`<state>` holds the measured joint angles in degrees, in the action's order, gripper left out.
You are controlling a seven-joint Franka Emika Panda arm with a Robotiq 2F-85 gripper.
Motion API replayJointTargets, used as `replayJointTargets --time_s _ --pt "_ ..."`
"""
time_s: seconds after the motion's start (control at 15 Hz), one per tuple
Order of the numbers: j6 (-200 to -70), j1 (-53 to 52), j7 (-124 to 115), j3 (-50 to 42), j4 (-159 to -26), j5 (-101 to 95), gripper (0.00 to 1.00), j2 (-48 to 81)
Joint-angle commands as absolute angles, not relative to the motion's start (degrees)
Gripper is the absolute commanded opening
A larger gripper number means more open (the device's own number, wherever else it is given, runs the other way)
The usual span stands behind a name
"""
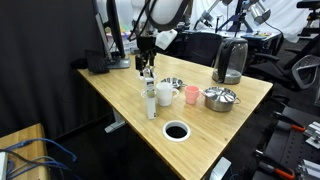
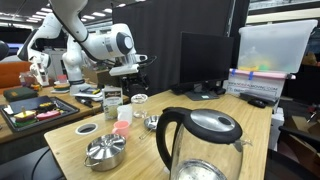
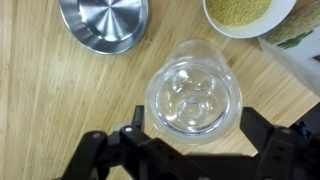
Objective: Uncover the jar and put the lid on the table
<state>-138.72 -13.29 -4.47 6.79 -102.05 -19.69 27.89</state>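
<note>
The jar (image 2: pixel 139 105) is a clear glass container standing on the light wooden table (image 1: pixel 120 95). Its transparent lid (image 3: pixel 193 92) still sits on top and fills the middle of the wrist view. My gripper (image 1: pixel 147 68) hangs just above it in both exterior views (image 2: pixel 134 80). In the wrist view the open jaws (image 3: pixel 193 116) sit on either side of the glass rim. The pads do not touch the glass.
A shiny steel bowl (image 3: pixel 103 22) and a dish of yellow grains (image 3: pixel 250 12) lie just beyond the jar. A white food package (image 1: pixel 151 100), white cup (image 1: pixel 164 95), pink cup (image 1: pixel 191 95), steel pot (image 1: pixel 219 97), dark kettle (image 1: pixel 230 60) and black cable hole (image 1: pixel 176 131) are on the table.
</note>
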Motion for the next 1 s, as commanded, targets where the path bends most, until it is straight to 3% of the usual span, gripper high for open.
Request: replayJointTargets --time_s 0.0,0.6,0.93 --pt "-136.80 -14.09 -2.98 6.06 -100.04 -18.58 0.69 28.73" --pt "-136.09 -14.00 -2.77 6.04 -99.93 -18.49 0.06 29.02" --pt "-136.18 -13.07 -1.68 6.64 -99.47 -17.08 0.08 27.45"
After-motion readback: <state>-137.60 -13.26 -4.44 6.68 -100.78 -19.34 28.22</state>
